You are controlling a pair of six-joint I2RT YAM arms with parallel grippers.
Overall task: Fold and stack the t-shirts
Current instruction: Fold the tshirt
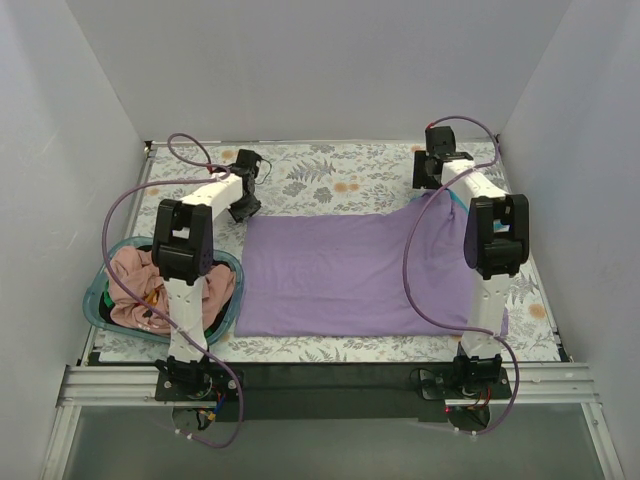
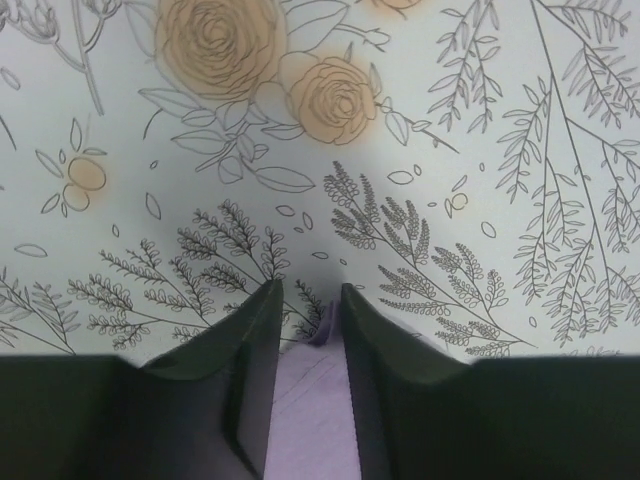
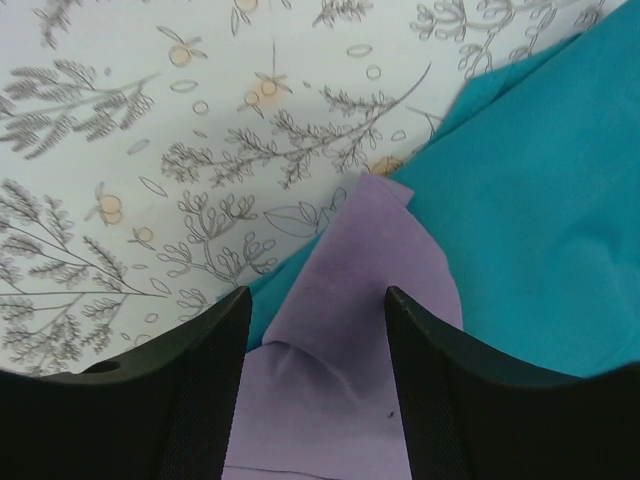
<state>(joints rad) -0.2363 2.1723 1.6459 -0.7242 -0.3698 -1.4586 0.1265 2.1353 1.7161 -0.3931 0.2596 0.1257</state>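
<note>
A purple tee (image 1: 350,275) lies spread flat across the middle of the floral worktop (image 1: 330,175), its long sides running left to right in the top view. Its upper right corner is pulled up into a point toward the right tool (image 1: 428,180). The left tool (image 1: 244,207) sits at the tee's upper left corner. In the left wrist view its two dark fingers (image 2: 255,370) stand close together at the bottom centre of the frame, with a narrow strip of purple cloth lying in the gap between them, not yet gripped, and the printed worktop filling the frame above. In the right wrist view the fingers (image 3: 215,385) are well apart at the bottom of the frame. The purple corner runs up between them as a creased tongue, and I cannot tell whether either finger touches it. A teal tee (image 3: 540,200) lies under that corner, filling the right side of the frame and showing again as a thin strip at the corner's left edge. At the left edge of the top view, beside the left arm, a teal basket (image 1: 95,300) rests on the worktop holding crumpled pink tees (image 1: 130,272). The arm's lower link crosses in front of the basket and hides part of what it holds. The purple tee's left edge lies just beside the basket rim.
</note>
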